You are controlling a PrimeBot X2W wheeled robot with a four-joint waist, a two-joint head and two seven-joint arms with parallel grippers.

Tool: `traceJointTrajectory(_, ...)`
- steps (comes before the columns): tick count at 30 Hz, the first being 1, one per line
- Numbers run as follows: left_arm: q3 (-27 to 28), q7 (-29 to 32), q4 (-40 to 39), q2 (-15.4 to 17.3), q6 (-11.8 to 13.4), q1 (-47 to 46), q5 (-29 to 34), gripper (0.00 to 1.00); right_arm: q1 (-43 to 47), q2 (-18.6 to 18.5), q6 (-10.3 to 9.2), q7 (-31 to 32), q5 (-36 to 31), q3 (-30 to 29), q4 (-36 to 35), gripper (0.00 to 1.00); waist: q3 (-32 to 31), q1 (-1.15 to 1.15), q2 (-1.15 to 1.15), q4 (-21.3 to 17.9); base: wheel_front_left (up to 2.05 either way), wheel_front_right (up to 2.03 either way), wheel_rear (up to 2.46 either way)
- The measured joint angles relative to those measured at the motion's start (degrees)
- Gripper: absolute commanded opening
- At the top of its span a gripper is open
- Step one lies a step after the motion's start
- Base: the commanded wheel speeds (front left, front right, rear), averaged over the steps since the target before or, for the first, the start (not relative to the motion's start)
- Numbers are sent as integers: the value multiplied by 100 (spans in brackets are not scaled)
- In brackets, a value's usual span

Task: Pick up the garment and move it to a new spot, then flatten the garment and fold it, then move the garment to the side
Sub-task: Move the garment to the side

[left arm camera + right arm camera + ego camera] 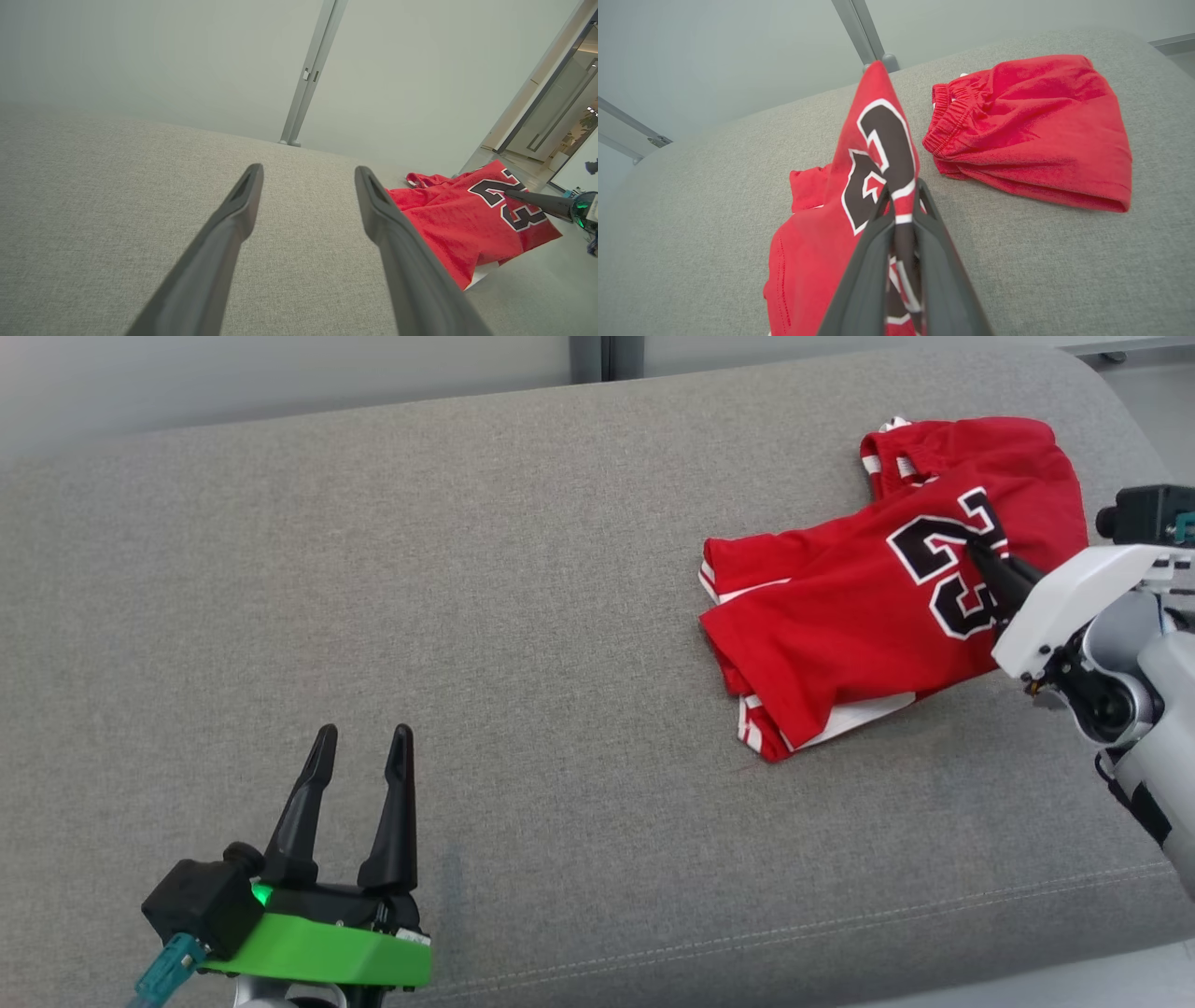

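2 grippers over a grey cushion (467, 616), head view. The right gripper (982, 553) was pressed together on a fold of the red jersey (840, 625), pinching it at the printed 23. The left gripper (362, 739) hung with jaws spread over bare cushion, holding nothing. The jersey lay crumpled at 2 o'clock from the left gripper and well apart from it, its long axis running from 8 o'clock to 2 o'clock. The right arm was thus the nearer and, by judgement, the 1 to carry the jersey toward the bare cushion at 9 o'clock. The right wrist view showed the fold standing as a ridge between the fingers (864, 270), and a 2nd red piece, shorts (1041, 126) with an elastic waistband, just beside the jersey at 2 o'clock. In the head view the 2 reds read almost as 1 heap. The left wrist view showed a right finger on the 23 from the side.
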Motion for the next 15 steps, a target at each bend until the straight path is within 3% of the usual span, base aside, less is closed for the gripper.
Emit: traceJointTrajectory(15,-100,0,71,-3,-30,-370,23,100,-1357,-372,-393,461,-33,-270,85,0,523,0,0,324,0,0,0)
